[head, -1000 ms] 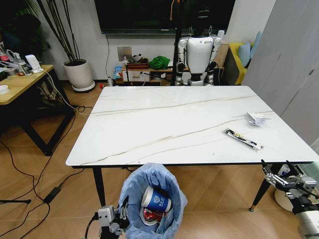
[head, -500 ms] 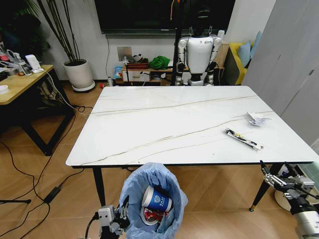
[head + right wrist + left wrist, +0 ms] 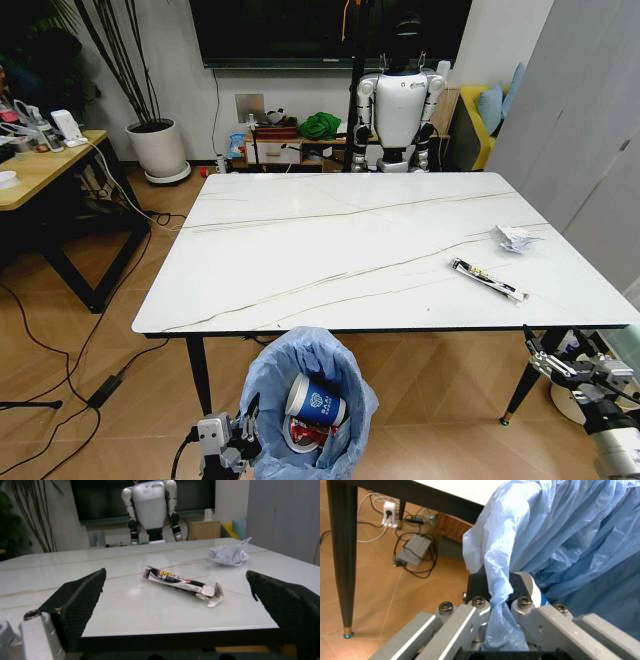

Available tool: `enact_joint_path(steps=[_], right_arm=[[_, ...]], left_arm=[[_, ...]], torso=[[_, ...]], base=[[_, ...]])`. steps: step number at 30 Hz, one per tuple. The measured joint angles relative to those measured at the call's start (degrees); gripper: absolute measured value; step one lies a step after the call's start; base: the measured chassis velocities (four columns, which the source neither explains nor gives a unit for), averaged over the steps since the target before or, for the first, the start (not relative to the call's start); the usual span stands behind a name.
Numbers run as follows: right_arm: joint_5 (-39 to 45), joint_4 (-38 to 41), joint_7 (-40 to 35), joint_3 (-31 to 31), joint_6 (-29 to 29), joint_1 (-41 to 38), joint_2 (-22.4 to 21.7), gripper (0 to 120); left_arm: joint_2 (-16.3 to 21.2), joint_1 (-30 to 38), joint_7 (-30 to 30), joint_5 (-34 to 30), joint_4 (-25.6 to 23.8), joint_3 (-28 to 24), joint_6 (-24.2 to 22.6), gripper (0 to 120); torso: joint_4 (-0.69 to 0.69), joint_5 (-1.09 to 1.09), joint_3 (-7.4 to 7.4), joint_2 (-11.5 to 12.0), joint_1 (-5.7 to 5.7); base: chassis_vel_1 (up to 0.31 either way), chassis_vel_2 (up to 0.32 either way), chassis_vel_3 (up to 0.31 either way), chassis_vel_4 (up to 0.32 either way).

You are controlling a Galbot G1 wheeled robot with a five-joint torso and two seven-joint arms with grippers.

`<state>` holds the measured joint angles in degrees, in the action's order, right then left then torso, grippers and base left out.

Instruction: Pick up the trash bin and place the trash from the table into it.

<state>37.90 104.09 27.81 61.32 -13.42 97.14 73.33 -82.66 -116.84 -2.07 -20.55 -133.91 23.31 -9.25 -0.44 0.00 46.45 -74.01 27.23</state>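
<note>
Left gripper (image 3: 499, 603): jaws clamped tight on the rim of the trash bin (image 3: 308, 405), with the crinkled light-blue bag (image 3: 560, 543) pinched between the fingers (image 3: 480, 581). In the head view the left gripper (image 3: 240, 437) sits at the bin's left rim, low down, just in front of the table's near edge. The bin hangs below that edge, left of centre.

Inside the bin: a blue-and-white paper cup (image 3: 316, 400) lying on its side, and a crumpled red wrapper (image 3: 305, 433) under it.

Right gripper (image 3: 175, 592): jaws spread wide, holding nothing, touching nothing. The two dark mesh pads (image 3: 80, 600) frame the table edge from just off it. In the head view the right gripper (image 3: 560, 358) is below and just outside the table's near right corner, by the black leg (image 3: 523, 385).

Table (image 3: 300, 250): white marble-look top with thin brown veins. Two bits of trash lie on it, both on the right side: a long dark wrapper (image 3: 488, 279) near the front right, lying diagonally, and crumpled white paper (image 3: 514, 238) just beyond it toward the right edge. From the right wrist, the wrapper (image 3: 182, 585) sits between the open pads and the paper (image 3: 229, 555) is farther back.
</note>
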Motion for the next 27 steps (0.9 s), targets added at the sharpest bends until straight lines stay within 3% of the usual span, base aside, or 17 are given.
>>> enact_joint_path(steps=[10,27], right_arm=[[0.5,-0.5,0.5,-0.2,0.0,0.0,-0.2,100],[0.2,-0.6,1.0,-0.4,-0.2,-0.2,0.1,100]], left_arm=[[0.2,-0.2,0.0,0.1,0.0,0.1,0.0,0],[0.3,0.0,0.0,0.1,0.2,0.1,0.0,0]], torso=[[-0.01,-0.01,0.0,0.0,0.0],[0.0,-0.01,0.0,0.0,0.0]], base=[[-0.014,-0.011,0.013,0.009],[-0.129,-0.127,0.124,0.135]])
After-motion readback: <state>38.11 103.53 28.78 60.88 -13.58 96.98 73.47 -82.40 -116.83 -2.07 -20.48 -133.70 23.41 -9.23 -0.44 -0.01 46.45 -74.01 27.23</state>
